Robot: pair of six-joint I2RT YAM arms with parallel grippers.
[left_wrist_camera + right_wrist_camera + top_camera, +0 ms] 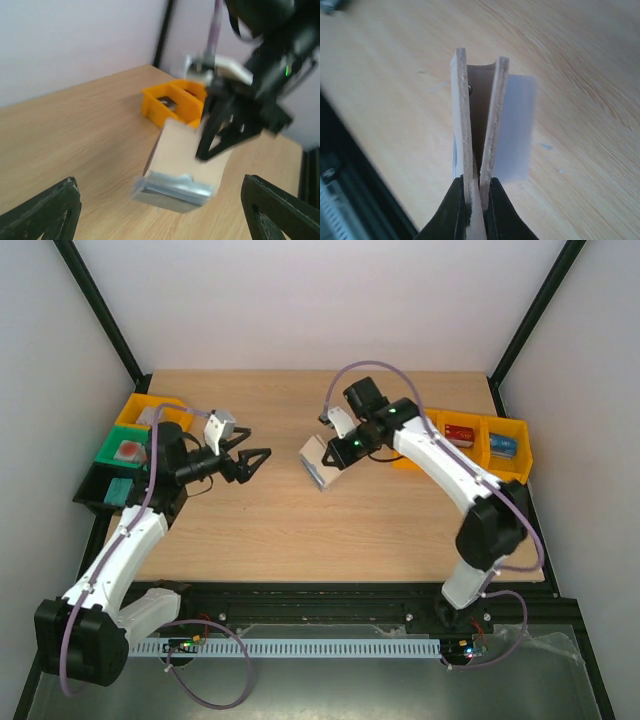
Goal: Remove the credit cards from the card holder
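Note:
My right gripper (338,453) is shut on the card holder (320,462) and holds the beige wallet above the table's middle, its free end pointing left. In the right wrist view the fingers (454,200) pinch its two beige covers (462,120) edge-on; a pale blue-white flat piece (517,130) sticks out on the right, and I cannot tell if it is a card. In the left wrist view the holder (182,150) hangs from the right gripper's black fingers (220,132), with a grey-blue end facing me. My left gripper (260,459) is open and empty just left of it, apart. No red card shows.
Yellow bins (480,440) at the right edge hold a red and a blue object. At the left edge stand a yellow bin (150,410), a green bin (125,445) with a reddish item, and a black one (105,490). A yellow bin (172,102) lies behind the holder.

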